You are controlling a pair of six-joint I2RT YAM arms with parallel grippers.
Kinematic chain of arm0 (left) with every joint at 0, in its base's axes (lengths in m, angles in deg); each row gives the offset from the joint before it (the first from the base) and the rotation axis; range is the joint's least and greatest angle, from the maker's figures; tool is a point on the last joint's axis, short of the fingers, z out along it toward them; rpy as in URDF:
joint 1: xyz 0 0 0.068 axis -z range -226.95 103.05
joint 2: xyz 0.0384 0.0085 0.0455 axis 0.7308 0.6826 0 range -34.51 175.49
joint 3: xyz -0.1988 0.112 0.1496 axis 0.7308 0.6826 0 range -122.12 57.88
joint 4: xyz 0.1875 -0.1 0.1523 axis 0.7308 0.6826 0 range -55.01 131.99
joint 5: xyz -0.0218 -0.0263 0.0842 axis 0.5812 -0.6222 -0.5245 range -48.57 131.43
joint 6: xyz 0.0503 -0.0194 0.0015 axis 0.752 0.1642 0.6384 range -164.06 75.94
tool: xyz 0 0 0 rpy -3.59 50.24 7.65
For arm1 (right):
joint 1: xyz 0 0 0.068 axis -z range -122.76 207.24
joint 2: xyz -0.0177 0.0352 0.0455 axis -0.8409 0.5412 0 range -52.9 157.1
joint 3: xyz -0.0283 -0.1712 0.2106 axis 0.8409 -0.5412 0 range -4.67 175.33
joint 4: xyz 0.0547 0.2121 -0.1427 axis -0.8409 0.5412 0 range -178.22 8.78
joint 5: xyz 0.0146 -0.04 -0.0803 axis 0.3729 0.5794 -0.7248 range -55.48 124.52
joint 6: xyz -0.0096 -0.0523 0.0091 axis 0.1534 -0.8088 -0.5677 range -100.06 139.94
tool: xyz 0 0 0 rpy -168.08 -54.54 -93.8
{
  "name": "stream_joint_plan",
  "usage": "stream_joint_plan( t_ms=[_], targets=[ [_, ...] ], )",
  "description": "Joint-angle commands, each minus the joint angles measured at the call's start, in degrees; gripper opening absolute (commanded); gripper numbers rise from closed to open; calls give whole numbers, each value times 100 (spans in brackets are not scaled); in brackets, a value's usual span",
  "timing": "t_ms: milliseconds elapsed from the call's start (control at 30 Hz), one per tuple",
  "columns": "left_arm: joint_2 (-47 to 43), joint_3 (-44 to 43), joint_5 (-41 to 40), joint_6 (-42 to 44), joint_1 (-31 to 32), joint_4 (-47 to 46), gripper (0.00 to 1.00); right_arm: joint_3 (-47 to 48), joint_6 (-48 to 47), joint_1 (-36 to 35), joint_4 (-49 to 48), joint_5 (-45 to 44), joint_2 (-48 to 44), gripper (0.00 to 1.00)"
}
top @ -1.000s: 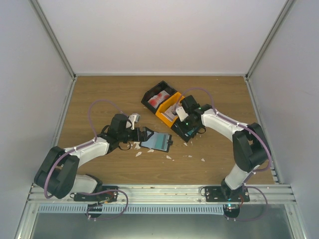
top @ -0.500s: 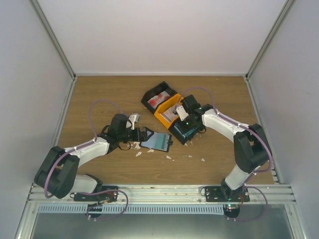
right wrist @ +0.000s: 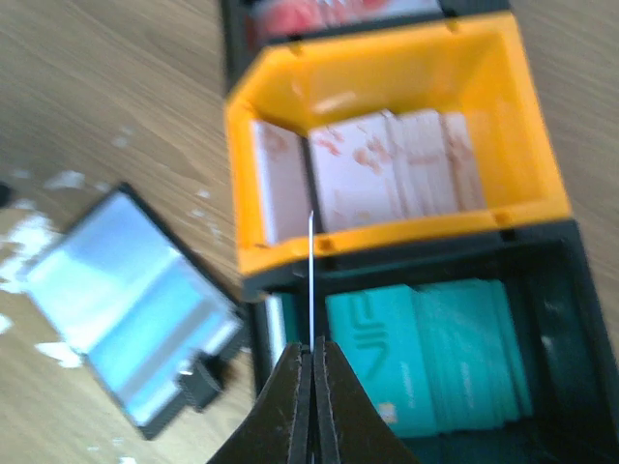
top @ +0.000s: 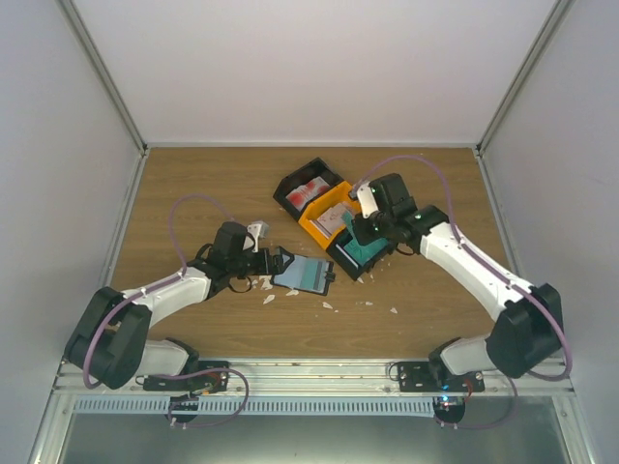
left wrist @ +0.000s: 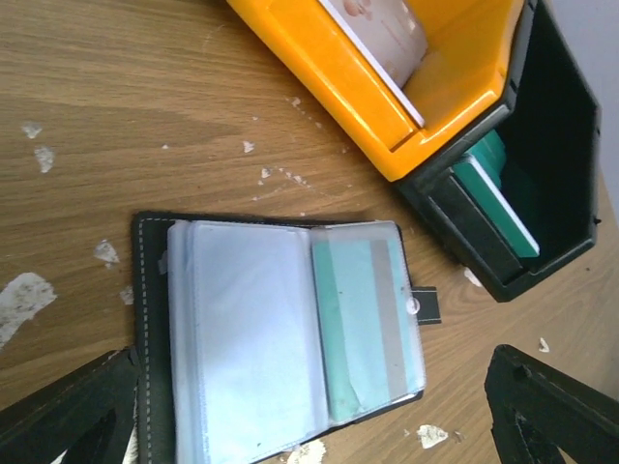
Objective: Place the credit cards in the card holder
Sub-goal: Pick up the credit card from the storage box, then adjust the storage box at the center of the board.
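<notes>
The black card holder lies open on the table, clear sleeves up, with a teal card in its right sleeve. My left gripper is open, its fingers on either side of the holder's near edge. My right gripper is shut on a thin card seen edge-on, colour unclear, held above the front of the bins; it also shows in the top view. Teal cards lie in a black bin. Pinkish-white cards lie in the orange bin.
A second black bin behind the orange one holds red-and-white cards. The three bins stand in a diagonal row at mid table. White scraps lie scattered round the holder. Side walls close in the table.
My right gripper has risen out of the teal-card bin and drawn back, its arm swinging out to the right. The left arm and the holder have not moved.
</notes>
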Motion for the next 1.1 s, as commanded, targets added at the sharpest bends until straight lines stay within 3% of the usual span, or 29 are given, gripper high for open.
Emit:
stream_joint_plan(
  t_ms=[0, 167, 433, 800, 900, 1067],
  targets=[
    [-73, -15, -350, -154, -33, 125, 96, -315, 298, -209, -620, 1126, -284, 0],
    [132, 8, -417, -290, -38, 277, 85, -947, 593, -454, -1022, 1519, -28, 1],
    [523, -138, -426, -243, -68, 484, 67, -1290, 918, -438, -816, 375, 500, 0],
    [823, -278, -341, -122, -112, 583, 60, -1187, 1296, -159, -580, -742, 608, 0],
    [903, -298, -168, -75, -112, 541, 54, -1192, 1354, -151, -621, -633, 517, 0],
    [1034, -326, -86, 9, -116, 593, 45, -1497, 1716, -146, -1253, 514, -177, 0]
  ],
)
